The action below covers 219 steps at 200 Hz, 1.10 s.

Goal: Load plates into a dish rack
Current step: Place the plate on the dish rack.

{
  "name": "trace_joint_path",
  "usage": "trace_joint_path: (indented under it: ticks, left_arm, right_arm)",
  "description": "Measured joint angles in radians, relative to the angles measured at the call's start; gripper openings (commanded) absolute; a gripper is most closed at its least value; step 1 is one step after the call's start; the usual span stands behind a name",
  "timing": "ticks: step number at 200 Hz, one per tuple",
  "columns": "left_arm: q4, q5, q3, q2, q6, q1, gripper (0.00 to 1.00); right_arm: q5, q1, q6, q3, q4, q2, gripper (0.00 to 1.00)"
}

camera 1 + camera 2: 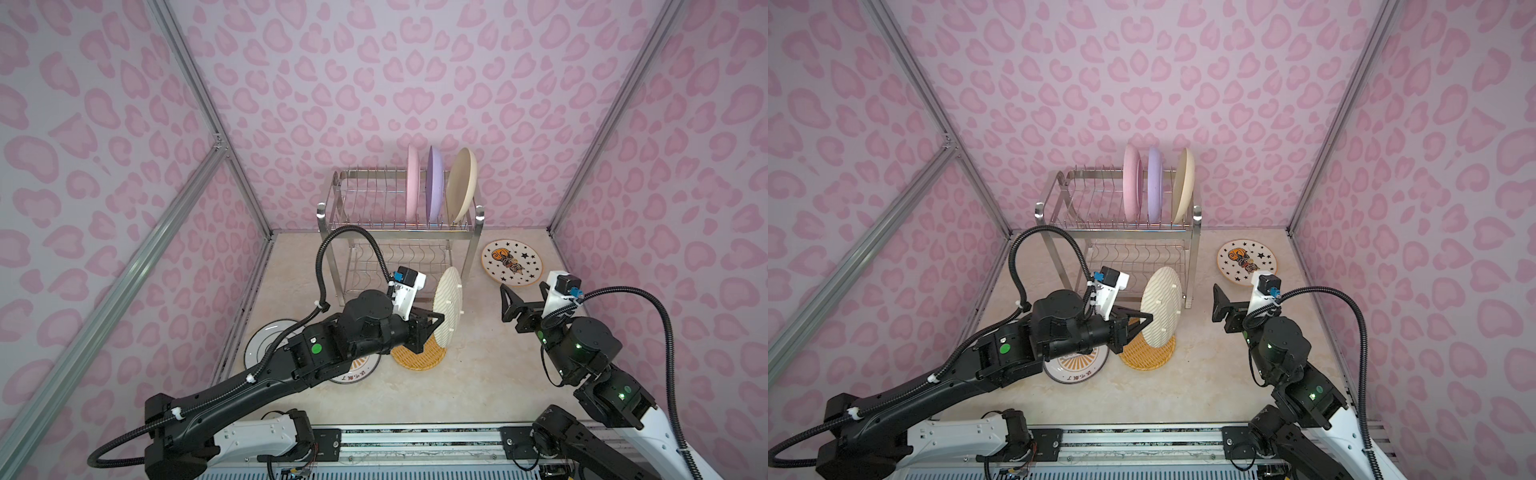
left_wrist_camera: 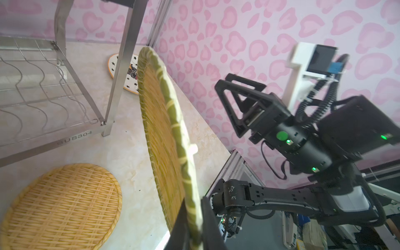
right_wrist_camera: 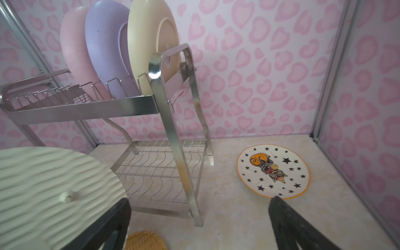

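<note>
Gripping the lower rim of a yellow woven-pattern plate (image 1: 449, 301), the left gripper (image 1: 437, 321) has its jaws nearly closed on it. The plate stands on edge, pale ribbed back towards the right arm, just in front of the dish rack (image 1: 399, 227), near its front leg on the robot's right. The right gripper (image 1: 509, 303) hangs beside that plate, apart from it, with its jaws spread wide and nothing between them.

On the rack's top tier 3 plates stand between the prongs at the right end: pink (image 1: 412, 187), lilac (image 1: 434, 187) and cream (image 1: 461, 187). The lower tier's wavy wires carry nothing. A star-printed plate (image 1: 512, 262) lies flat on the table (image 1: 478, 374) right of the rack. A 2nd woven plate (image 1: 417, 358) lies flat in front of the rack, partly covered by the held plate and the left gripper. The 2 do not touch.

Left of that, the left arm covers most of the orange sunburst plate (image 1: 357, 370) and part of the dark-rimmed plate (image 1: 266, 345). The right wrist view shows only that gripper's fingertips (image 3: 281, 207), and its arm is blurred in the left wrist view.
</note>
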Motion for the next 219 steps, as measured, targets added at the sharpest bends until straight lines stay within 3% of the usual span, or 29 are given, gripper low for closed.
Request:
trace_joint_path:
  ticks: [20,48,92,135,165,189,219]
  left_arm:
    - [-0.026,-0.036,0.003,-0.082,0.054,0.0,0.04]
    - [-0.097,-0.111,0.065,-0.159,0.121,0.0,0.04]
    - [-0.159,-0.261,0.172,-0.196,0.23,0.0,0.04]
    - [-0.196,-0.34,0.343,-0.101,0.332,0.021,0.04]
    - [-0.218,-0.274,0.447,-0.023,0.367,0.14,0.04]
    - [-0.217,-0.143,0.523,0.043,0.362,0.307,0.04]
    - [-0.225,0.02,0.638,0.141,0.36,0.423,0.04]
  right_arm:
    - [-0.175,-0.048,0.041,-0.032,-0.003,0.008,1.0]
    - [-0.324,-0.079,0.067,-0.069,-0.002,0.011,1.0]
    - [-0.459,-0.096,0.102,-0.127,0.014,0.039,1.0]
    - [-0.51,-0.097,0.134,-0.184,0.064,0.051,1.0]
    - [-0.515,-0.098,0.16,-0.227,0.076,0.028,1.0]
    - [-0.52,-0.098,0.182,-0.25,0.086,0.01,1.0]
    - [-0.534,-0.098,0.201,-0.257,0.094,0.012,1.0]
